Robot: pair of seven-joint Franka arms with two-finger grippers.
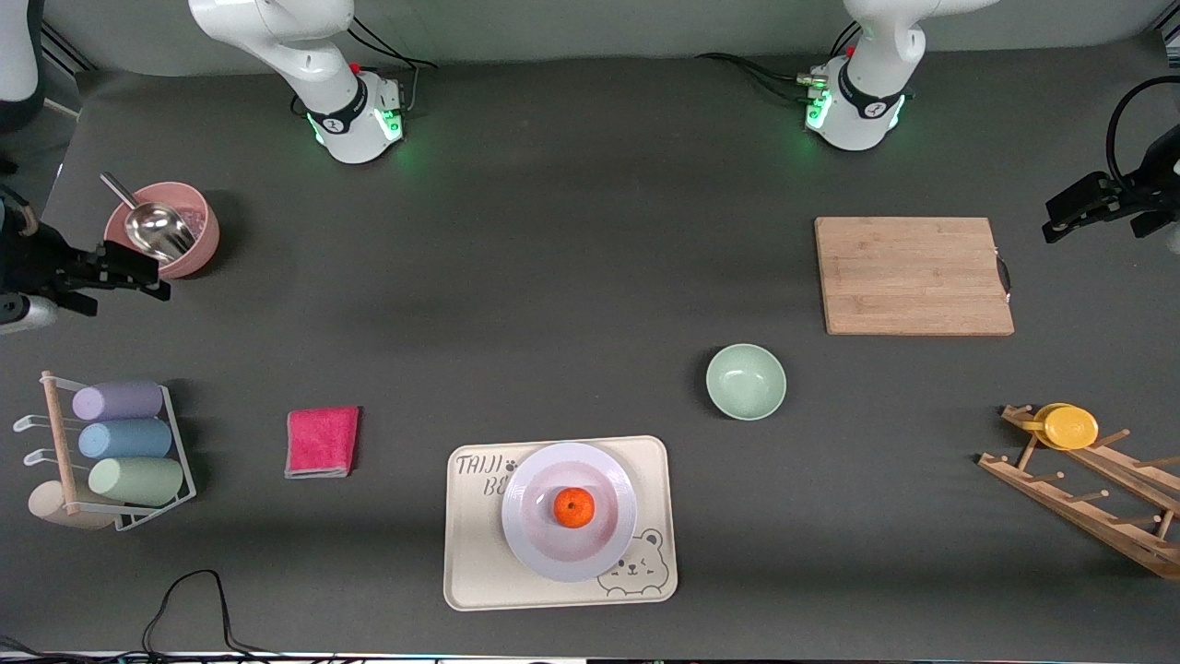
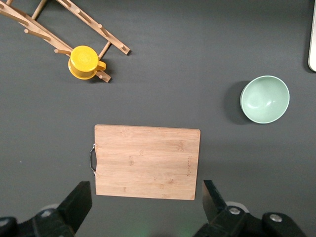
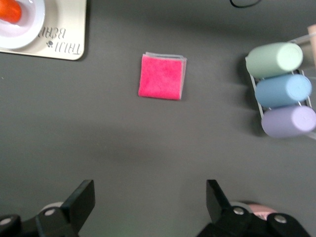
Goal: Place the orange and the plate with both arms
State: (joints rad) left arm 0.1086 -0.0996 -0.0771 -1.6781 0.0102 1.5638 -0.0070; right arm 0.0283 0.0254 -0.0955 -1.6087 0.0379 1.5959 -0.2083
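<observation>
The orange [image 1: 573,507] lies in the middle of the white plate [image 1: 544,544]. The plate sits on the cream bear tray [image 1: 470,572], near the front camera's edge of the table. Orange [image 3: 7,10], plate [image 3: 30,24] and tray [image 3: 64,47] also show at a corner of the right wrist view. My left gripper [image 1: 1060,219] is open and empty, up in the air at the left arm's end of the table beside the wooden cutting board [image 1: 913,275]; its own view [image 2: 147,207] shows the jaws wide apart. My right gripper [image 1: 152,277] is open and empty, up beside the pink bowl [image 1: 198,242]; its own view [image 3: 150,207] shows the same.
A mint-green bowl [image 1: 746,381] stands between the tray and the cutting board. A pink cloth [image 1: 322,441] lies beside the tray. A wire rack of pastel cups [image 1: 124,443] stands at the right arm's end. A wooden rack with a yellow cup [image 1: 1069,426] stands at the left arm's end.
</observation>
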